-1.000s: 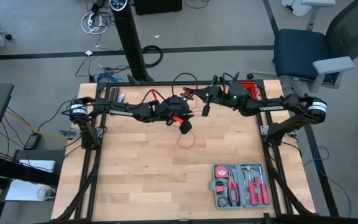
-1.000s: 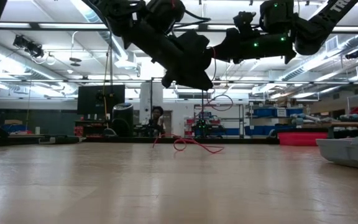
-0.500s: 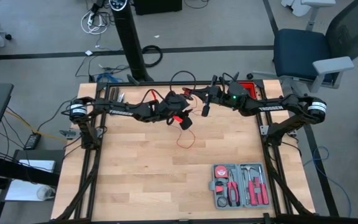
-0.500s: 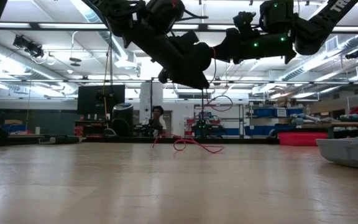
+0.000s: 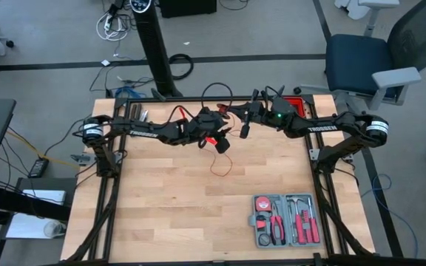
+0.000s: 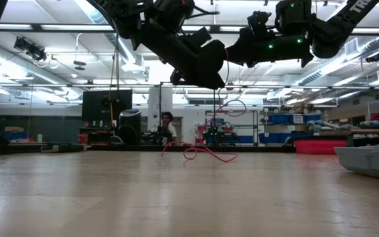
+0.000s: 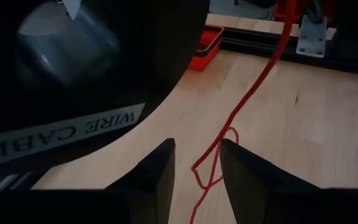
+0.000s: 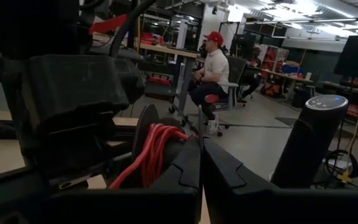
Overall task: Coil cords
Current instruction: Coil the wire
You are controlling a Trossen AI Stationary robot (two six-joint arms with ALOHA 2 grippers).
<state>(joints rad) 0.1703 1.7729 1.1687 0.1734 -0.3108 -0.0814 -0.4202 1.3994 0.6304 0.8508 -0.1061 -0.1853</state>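
Hanging as a thin, bright red line, the cord (image 7: 253, 93) drops from the right gripper (image 5: 245, 131) and ends in small loose loops on the table (image 5: 161, 199), below and just ahead of the left gripper (image 7: 196, 163). Its long axis runs roughly vertically from gripper to wood. Left gripper's fingers stand parted around nothing; the right gripper's are pressed together, several red strands (image 8: 157, 149) bunched just behind them.

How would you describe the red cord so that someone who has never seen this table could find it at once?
Start at the wooden table and go to its middle, just below where the two dark arms meet. There a thread-thin bright red cord hangs from above and ends in a small loose loop on the wood. Unlike the red-handled tools in the grey case nearby, it is limp and hair-fine.
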